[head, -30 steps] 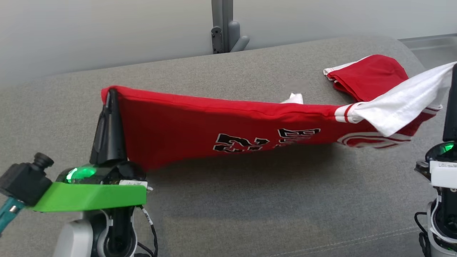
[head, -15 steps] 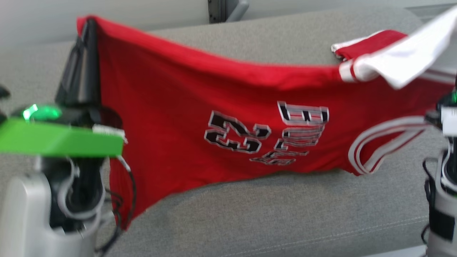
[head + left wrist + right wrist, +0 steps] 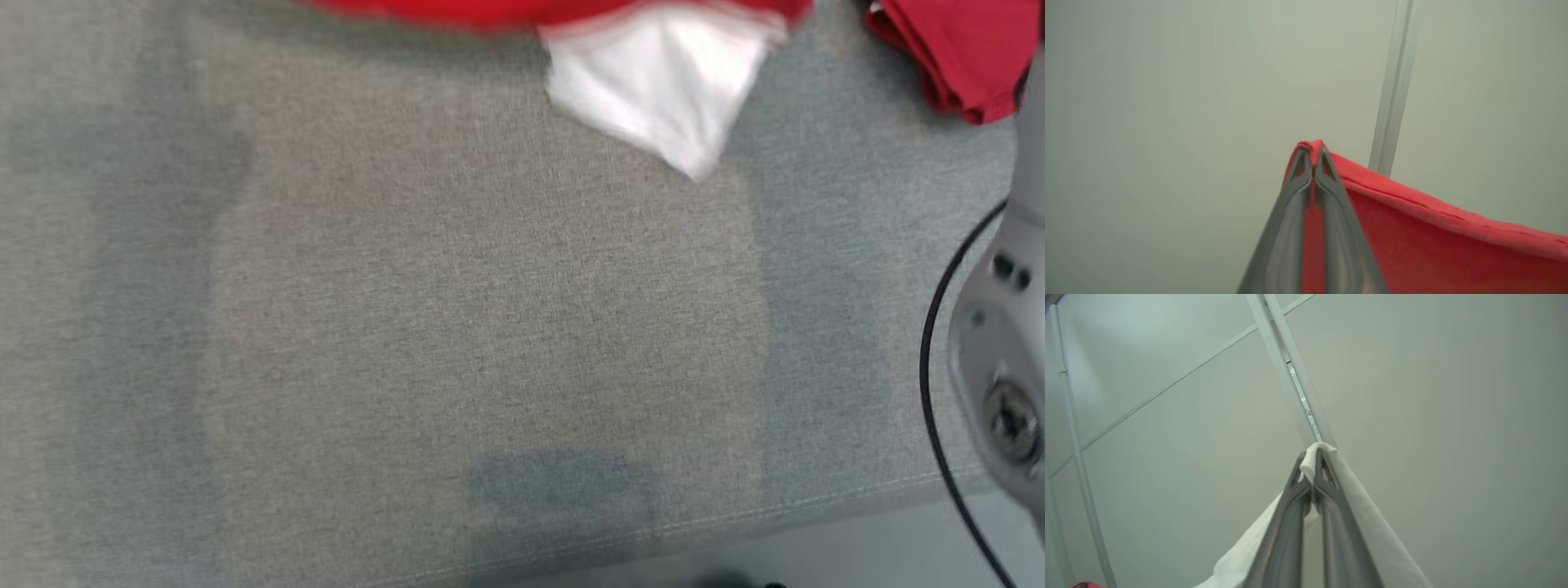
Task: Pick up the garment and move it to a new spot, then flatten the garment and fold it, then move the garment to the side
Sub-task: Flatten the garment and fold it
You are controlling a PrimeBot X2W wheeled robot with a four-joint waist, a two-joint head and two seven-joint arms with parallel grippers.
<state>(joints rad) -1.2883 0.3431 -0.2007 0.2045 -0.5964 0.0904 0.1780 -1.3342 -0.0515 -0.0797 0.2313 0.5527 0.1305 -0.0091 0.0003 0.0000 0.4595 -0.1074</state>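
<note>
Head view: frame is motion-blurred. Grey fabric-covered worktop [image 3: 457, 310] takes up most of it. The garment [image 3: 490, 8] shows as a red band along the top edge, clear of the worktop as far as the blur lets me tell. Its white panel [image 3: 661, 98] hangs down from that band, right of centre. A second red cloth [image 3: 955, 57] lies bunched on the worktop at the top right corner, apart from the garment. A pale forearm [image 3: 1008, 327] comes in at the right edge with a black cable [image 3: 931, 327] looping beside it. A strip of pale floor [image 3: 857, 555] shows past the worktop's seamed front edge, lower right.

Left wrist view: left claw [image 3: 1313, 155] has both dark fingers pressed together, pinching a red hemmed corner of the garment [image 3: 1433, 245]. A little fabric pokes up past the tips. The cloth runs from the pinch down to the lower right edge. Behind it is a plain pale wall [image 3: 1167, 122] with one pale upright post [image 3: 1392, 102].

Right wrist view: right claw [image 3: 1314, 459] is pinched on the white panel [image 3: 1372, 522]. A white fold curls over the fingertips and the cloth drapes down both sides of the fingers. A red scrap [image 3: 1084, 584] shows at the bottom left edge; can't tell which cloth. Background is pale panels crossed by frame bars [image 3: 1290, 375].
</note>
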